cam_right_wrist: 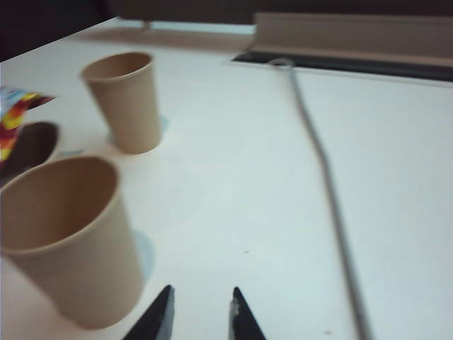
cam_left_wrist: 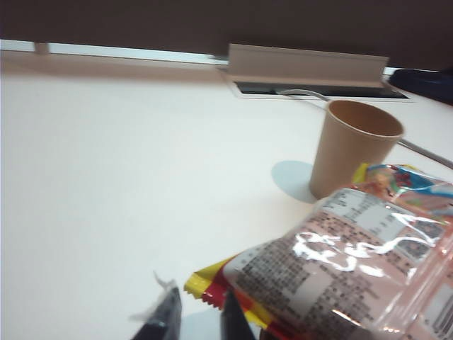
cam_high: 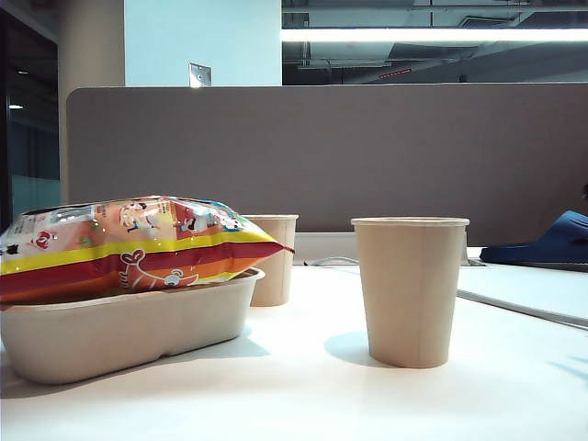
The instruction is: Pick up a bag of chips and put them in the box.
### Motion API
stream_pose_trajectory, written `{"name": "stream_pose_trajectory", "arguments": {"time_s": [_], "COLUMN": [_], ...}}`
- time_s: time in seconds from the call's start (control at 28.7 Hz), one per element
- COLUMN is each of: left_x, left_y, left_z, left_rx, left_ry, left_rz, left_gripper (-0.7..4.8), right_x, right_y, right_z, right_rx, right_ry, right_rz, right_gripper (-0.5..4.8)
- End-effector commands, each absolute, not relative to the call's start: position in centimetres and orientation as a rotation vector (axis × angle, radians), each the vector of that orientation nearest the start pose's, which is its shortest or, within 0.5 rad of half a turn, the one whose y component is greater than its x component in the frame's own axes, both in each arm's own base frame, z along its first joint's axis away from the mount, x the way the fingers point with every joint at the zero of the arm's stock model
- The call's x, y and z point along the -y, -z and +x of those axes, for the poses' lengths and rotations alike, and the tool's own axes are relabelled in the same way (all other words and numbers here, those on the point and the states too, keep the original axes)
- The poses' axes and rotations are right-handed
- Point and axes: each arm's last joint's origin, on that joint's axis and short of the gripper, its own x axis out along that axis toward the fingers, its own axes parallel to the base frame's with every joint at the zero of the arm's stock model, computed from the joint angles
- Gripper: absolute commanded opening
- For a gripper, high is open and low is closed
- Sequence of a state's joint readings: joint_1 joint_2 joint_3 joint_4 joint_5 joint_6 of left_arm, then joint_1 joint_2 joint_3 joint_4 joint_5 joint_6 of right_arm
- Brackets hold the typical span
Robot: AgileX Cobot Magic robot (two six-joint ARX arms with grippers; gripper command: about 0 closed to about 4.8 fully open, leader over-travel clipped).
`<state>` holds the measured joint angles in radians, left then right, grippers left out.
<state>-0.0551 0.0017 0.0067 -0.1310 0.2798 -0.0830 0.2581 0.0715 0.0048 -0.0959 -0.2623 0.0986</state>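
Exterior view: bag of chips (cam_high: 129,246) lies on top of the box (cam_high: 129,333), far left of the table (cam_high: 312,395). Its long axis runs left-right along the box, pointed right end poking past the rim. It looks propped on the rim, not sunk in; can't tell how deep it sits. Two paper cups: near cup (cam_high: 411,290) centre-right, far cup (cam_high: 275,258) just behind the box's right end. Neither arm shows in this view.

Left wrist view: left gripper (cam_left_wrist: 199,315) hangs at the bag's crimped yellow-red end (cam_left_wrist: 212,283), fingertips drawn close together w/ only a narrow gap, nothing between them. Bag lies right beside the tips and stretches away toward the far cup (cam_left_wrist: 352,149).

Right wrist view: right gripper (cam_right_wrist: 200,312) sits over bare table, tips narrowly apart, empty. Near cup (cam_right_wrist: 67,237) just beside it; far cup (cam_right_wrist: 126,99) beyond; only a corner of the bag (cam_right_wrist: 18,113) shows at the far left.

Judgement: left arm is much nearer the bag. Task looks about done; any nudge to seat the bag falls to the left arm, pushing along the bag's long axis.
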Motion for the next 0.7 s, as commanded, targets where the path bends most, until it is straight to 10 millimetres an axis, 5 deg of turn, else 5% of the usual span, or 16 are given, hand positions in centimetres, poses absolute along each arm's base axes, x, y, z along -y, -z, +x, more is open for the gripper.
{"name": "stream_pose_trajectory", "arguments": {"time_s": [0.03,0.7], "left_x": [1.3,1.3], "left_y": [-15.4,-15.4], "left_z": [9.5,9.5], "left_rx": [-0.133,-0.133], "left_ry": [0.333,0.332], "left_rz": [-0.099,-0.099], "left_gripper": [0.79,0.79], "right_x": [-2.5,-1.0], "right_y": [-15.3,-15.7], "right_z": [9.6,9.6], "right_rx": [-0.152,-0.094], "right_ry": [-0.437,-0.289], "right_rz": [0.101,0.106], "right_gripper": [1.03,1.03]}}
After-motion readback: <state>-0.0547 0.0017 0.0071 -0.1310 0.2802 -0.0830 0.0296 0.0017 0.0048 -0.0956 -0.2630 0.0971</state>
